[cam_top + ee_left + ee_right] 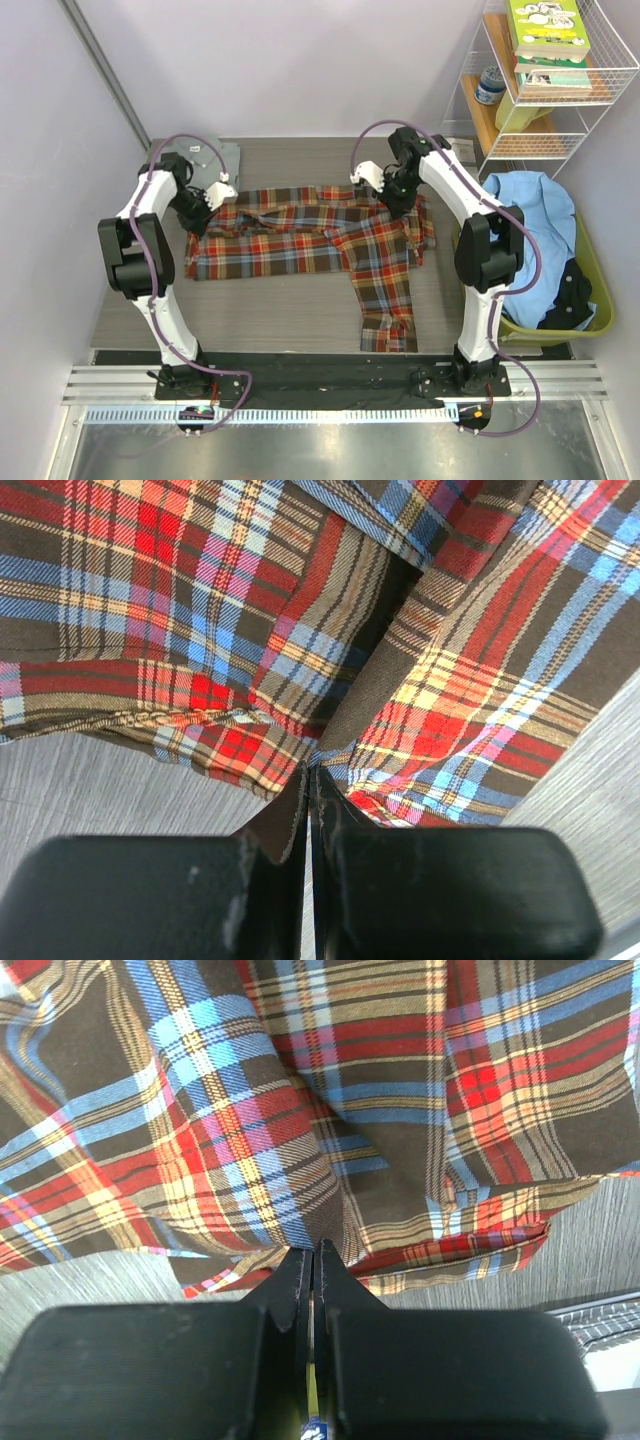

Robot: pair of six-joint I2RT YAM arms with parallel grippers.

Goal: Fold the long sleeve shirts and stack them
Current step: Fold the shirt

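Observation:
The plaid long sleeve shirt (320,235) lies spread across the grey table, one sleeve trailing toward the near edge. My left gripper (203,217) is shut on its left end, the tips (310,772) pinching a fold of plaid cloth (200,600). My right gripper (400,203) is shut on the shirt's far right edge, its tips (313,1252) closed on the plaid cloth (350,1090). The pale grey long sleeve shirt (225,158) lies folded at the back left, partly hidden behind my left arm.
A green basket (600,290) holding blue and dark cloth (535,215) stands at the right edge of the table. A white wire shelf (560,90) with books rises at the back right. Walls close in on the left and the back.

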